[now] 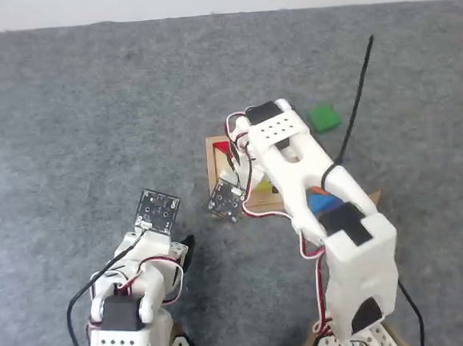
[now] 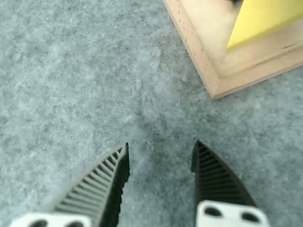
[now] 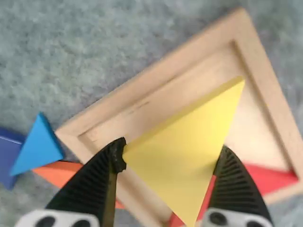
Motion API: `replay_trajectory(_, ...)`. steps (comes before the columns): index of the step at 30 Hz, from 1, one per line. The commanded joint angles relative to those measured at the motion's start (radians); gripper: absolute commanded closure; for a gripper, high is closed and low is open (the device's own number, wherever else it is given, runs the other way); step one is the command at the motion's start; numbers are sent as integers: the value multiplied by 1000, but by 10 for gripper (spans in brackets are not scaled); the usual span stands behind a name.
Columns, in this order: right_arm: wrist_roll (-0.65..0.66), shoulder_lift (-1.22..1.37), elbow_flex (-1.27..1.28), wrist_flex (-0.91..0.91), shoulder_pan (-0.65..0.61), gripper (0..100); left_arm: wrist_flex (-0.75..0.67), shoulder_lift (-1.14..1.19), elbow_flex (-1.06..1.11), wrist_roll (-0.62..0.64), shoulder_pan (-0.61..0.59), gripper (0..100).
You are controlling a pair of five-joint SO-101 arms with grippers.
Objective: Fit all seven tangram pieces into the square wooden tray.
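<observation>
Currently the right gripper point(image 3: 173, 152) is clamped on the yellow triangle point(image 3: 189, 137), jaws on opposite sides, and holds it tilted over the square wooden tray point(image 3: 142, 90). The triangle's long edge runs roughly parallel to the tray wall just beside it, with bare tray floor between them. A red piece point(image 3: 272, 179) lies in the tray on the triangle's other side, so there is probably little room for seating it. The right arm is the one over the tray. The left gripper point(image 2: 161, 182) sits partly open and empty over grey felt point(image 2: 71, 71), near-left of the tray corner. Outside the tray are a light blue triangle point(image 3: 38, 146), an orange piece point(image 3: 59, 174) and, far right, a green piece point(image 1: 323, 118).
</observation>
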Motion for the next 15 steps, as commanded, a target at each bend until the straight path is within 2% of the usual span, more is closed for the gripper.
replay_trajectory(1,66,12,-97,8,5,825,3,-18,-10,-8,-5,788)
replay_trajectory(7,-34,31,-153,7,12,690,3,-18,-10,-8,-5,788)
replay_trajectory(15,-57,25,-155,13,4,684,3,-18,-10,-8,-5,788)
